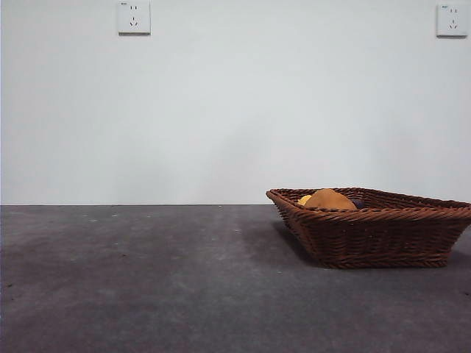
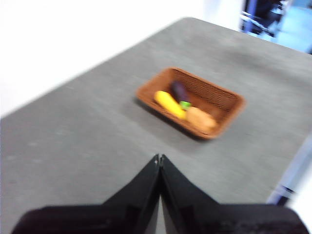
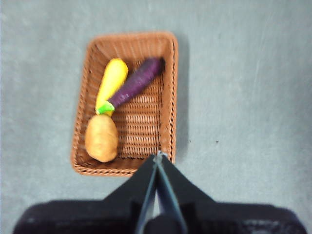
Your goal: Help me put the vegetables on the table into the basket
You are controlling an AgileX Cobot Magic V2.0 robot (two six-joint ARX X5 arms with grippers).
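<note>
- All three vegetables lie inside the wicker basket [image 3: 165, 92], none on the worktop [image 1: 147, 279].
- The potato [image 3: 101, 138] sits at one end of the basket; from the low front view only its rounded top shows above the braided rim.
- The yellow corn cob [image 3: 112, 80] lies lengthwise along one side wall, its lower end close to the potato.
- The dark-purple eggplant [image 3: 139, 80] lies slantwise beside the corn, its green stem touching the corn's lower end.
- The basket stands on the dark grey worktop, to the right in the front view.
- The right gripper [image 3: 157, 157] hangs above the basket's near rim, its fingers pressed together and holding nothing.
- The left gripper [image 2: 159, 158] is high and well away from the basket, fingers likewise closed and empty.
- Two wall sockets [image 1: 133, 17] sit on the white wall behind.
</note>
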